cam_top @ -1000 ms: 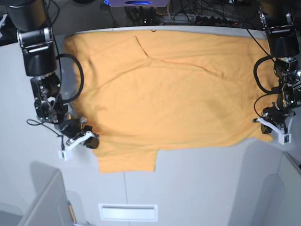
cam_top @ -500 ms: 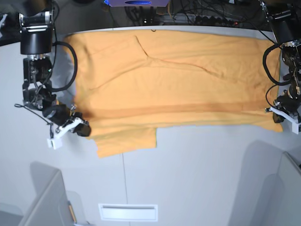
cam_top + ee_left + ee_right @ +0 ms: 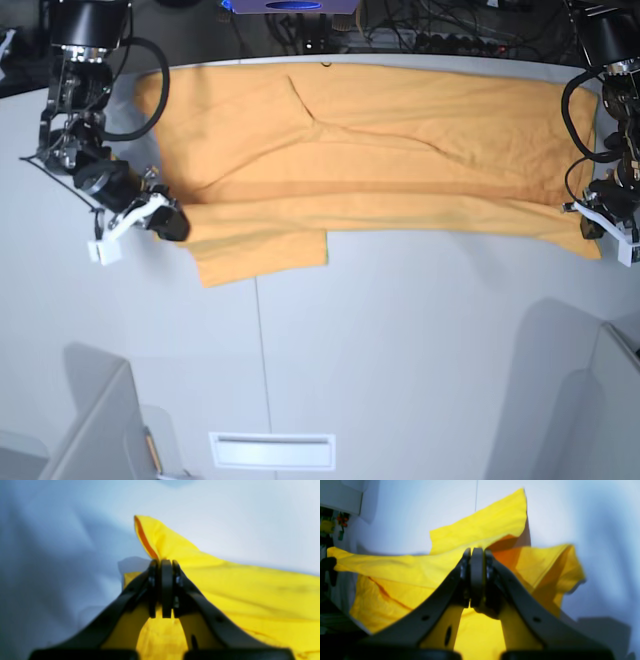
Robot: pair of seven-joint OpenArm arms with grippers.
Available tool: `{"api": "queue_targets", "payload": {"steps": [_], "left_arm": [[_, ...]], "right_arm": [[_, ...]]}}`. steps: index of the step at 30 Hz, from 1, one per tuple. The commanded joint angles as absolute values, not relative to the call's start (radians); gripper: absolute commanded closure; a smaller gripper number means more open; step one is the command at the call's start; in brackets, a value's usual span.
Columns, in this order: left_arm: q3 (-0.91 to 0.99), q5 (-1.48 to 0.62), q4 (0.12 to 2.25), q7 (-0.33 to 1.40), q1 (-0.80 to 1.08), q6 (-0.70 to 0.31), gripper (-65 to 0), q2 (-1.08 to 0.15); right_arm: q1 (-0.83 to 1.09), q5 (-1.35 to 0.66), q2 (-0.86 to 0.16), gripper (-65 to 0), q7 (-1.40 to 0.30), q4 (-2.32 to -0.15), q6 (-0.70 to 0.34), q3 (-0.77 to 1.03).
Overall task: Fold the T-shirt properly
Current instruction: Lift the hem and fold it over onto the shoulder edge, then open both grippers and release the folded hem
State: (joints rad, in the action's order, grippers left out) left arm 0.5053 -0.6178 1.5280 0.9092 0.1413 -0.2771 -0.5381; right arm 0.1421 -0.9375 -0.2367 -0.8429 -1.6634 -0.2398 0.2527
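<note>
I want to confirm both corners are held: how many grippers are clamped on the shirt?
2. The right gripper pinches the T-shirt at its near edge on the base view's left; the left gripper pinches the corner on that view's right.

In the left wrist view the left gripper (image 3: 162, 590) has its black jaws pressed together on a fold of the T-shirt (image 3: 237, 585). Above the jaws a corner of the bright yellow cloth stands up, showing a darker orange edge, and the rest spreads right and below them. The pale table (image 3: 60, 545) lies behind, blurred.
</note>
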Motion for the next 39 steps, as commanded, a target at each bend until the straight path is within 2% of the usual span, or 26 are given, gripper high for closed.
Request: {"api": "queue_targets", "payload": {"steps": [1, 15, 19, 24, 39], "left_arm": [[0.518, -0.618, 1.561, 0.897, 0.142, -0.272, 0.0, -0.564], [0.518, -0.615, 1.618, 0.924, 0.229, -0.272, 0.0, -0.565], [0.516, -0.549, 1.630, 0.929, 0.246, -0.272, 0.0, -0.565], [0.506, -0.469, 1.643, 0.924, 0.297, -0.274, 0.0, -0.559], [0.506, -0.466, 1.644, 0.929, 0.360, -0.274, 0.0, -0.558]], "right_arm": [[0.142, -0.955, -0.245, 0.0, -0.820, -1.698, -0.246, 0.269], [0.364, -0.955, -0.228, 0.0, -0.820, -1.847, -0.246, 0.280], [0.394, -0.955, -0.229, 0.0, -0.820, -1.847, -0.246, 0.280], [0.397, -0.949, -0.237, 0.0, -0.816, -1.790, -0.246, 0.280], [0.398, -0.949, -0.263, 0.0, -0.820, -1.765, -0.246, 0.274]]}}
